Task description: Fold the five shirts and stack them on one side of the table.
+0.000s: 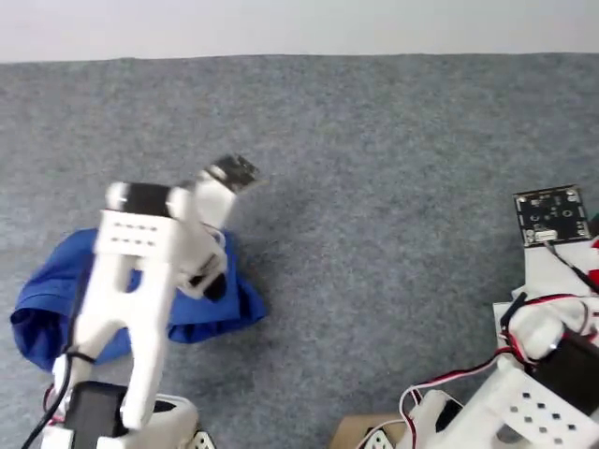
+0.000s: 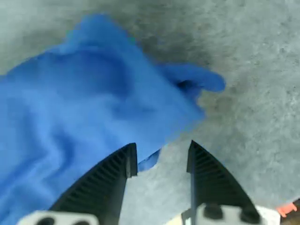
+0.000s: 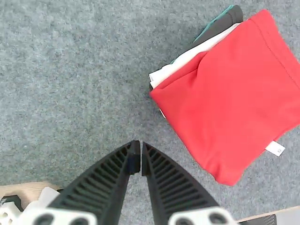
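Observation:
A crumpled blue shirt (image 1: 56,299) lies on the grey mat at the left, partly under the left arm (image 1: 140,271). In the left wrist view the blue shirt (image 2: 84,108) bunches up with a sleeve end sticking out, and my left gripper (image 2: 161,157) hangs open just above its edge, one finger over the cloth and one over bare mat. A stack of folded shirts sits at the right: a red shirt (image 3: 234,93) on top, a white one (image 3: 187,58) and darker ones (image 3: 220,21) beneath. My right gripper (image 3: 139,149) is shut and empty, over bare mat beside that stack.
The grey mat (image 1: 374,168) covers the table, with wide free room in the middle and at the back. The right arm (image 1: 533,374) with red and white cables sits at the front right. A brown edge (image 1: 360,430) shows at the front.

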Controlling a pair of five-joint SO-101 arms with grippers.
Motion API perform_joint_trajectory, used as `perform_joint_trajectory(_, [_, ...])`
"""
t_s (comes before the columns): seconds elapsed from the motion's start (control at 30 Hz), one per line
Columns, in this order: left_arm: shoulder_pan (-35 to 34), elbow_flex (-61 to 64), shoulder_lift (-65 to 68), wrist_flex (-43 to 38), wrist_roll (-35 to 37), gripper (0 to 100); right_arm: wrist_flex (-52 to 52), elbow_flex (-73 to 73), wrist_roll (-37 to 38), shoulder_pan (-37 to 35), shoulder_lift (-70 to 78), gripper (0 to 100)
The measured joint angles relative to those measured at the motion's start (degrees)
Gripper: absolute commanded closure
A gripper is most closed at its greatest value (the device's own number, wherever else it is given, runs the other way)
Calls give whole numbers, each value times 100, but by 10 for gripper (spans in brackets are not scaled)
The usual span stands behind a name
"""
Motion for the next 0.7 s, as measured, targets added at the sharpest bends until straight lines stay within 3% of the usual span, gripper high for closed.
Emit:
perform_joint_trajectory(0.17, [624, 949, -9, -1020, 273, 814, 0, 167, -114, 0, -18, 984])
perform_joint_trajectory(0.53, [703, 2110, -9, -2549, 325, 805, 0, 387, -185, 0, 0, 983])
perform_joint_trajectory(0.7, [686, 2215, -9, -2840, 325, 919, 0, 387, -185, 0, 0, 983])
